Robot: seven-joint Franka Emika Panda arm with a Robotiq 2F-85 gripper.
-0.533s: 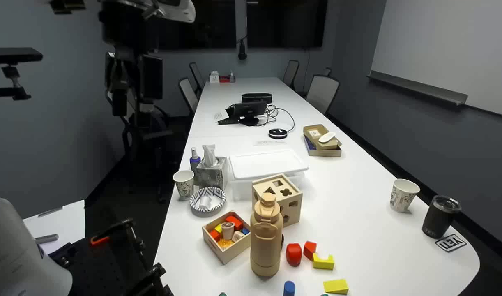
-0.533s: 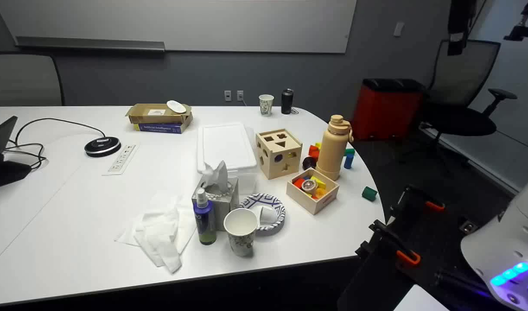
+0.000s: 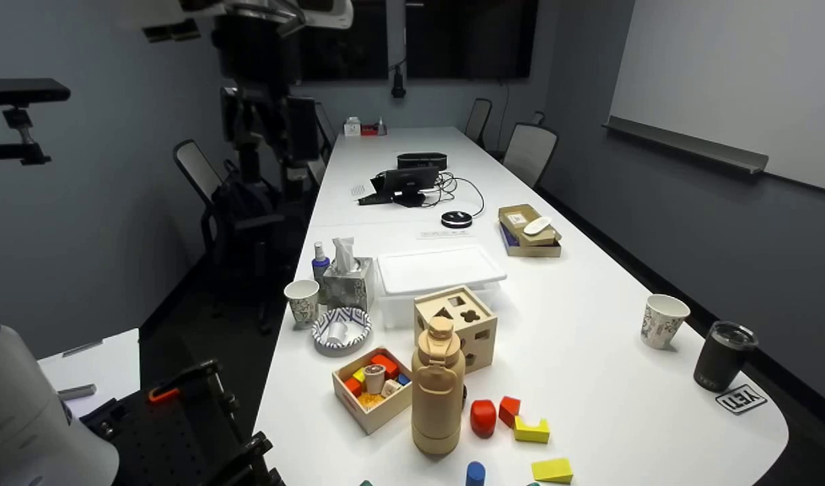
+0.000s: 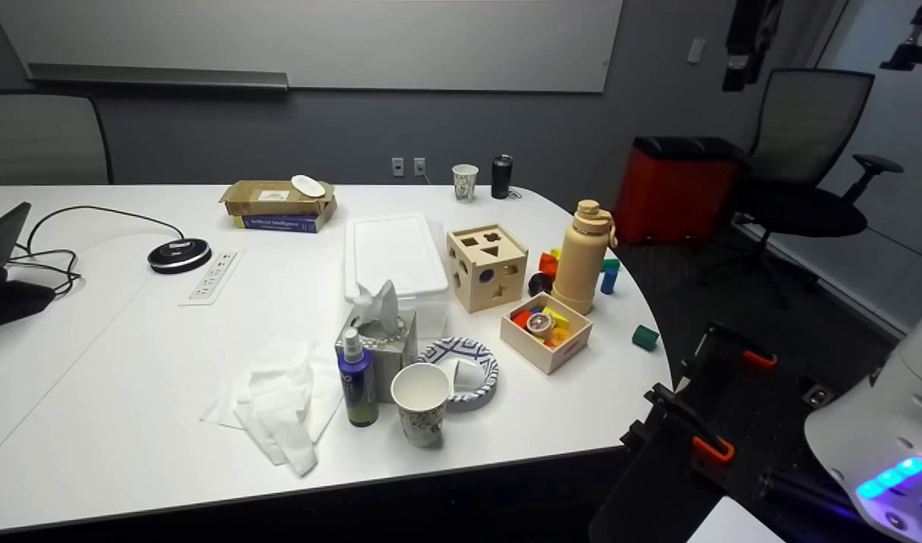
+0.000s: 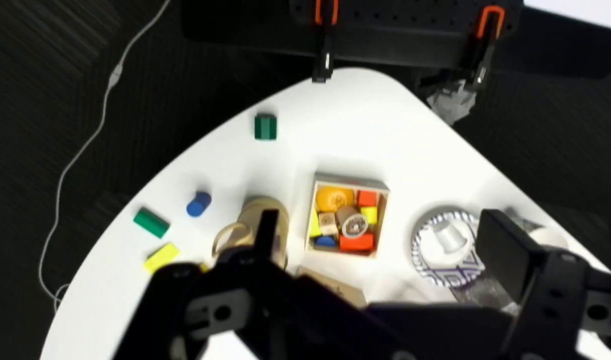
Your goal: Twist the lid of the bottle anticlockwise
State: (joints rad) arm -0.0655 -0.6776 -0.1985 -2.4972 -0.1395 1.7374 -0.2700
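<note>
The tall tan bottle [image 3: 437,405] stands upright on the white table, and it also shows in an exterior view [image 4: 578,268]. Its round lid [image 3: 441,329] is on top, with a carry loop at its side; the lid also shows in an exterior view [image 4: 590,213]. My gripper [image 3: 272,174] hangs high in the air, well above and apart from the bottle. In the wrist view, the gripper [image 5: 380,217] has its fingers wide apart with nothing between them. The bottle [image 5: 280,217] lies below the left-hand finger there, which hides part of it and most of the lid.
A wooden box of blocks [image 3: 358,413] and a wooden cube with holes [image 3: 481,344] stand close to the bottle. Several loose blocks [image 3: 483,417] lie near its base. A patterned bowl [image 3: 325,345], tissue box [image 3: 350,290], paper cup [image 3: 303,307] and white bin [image 3: 439,270] stand farther off.
My gripper has moved rightward in an exterior view and leftward in the other viewpoint, staying high and open. The bottle and the other things on the table have not moved.
</note>
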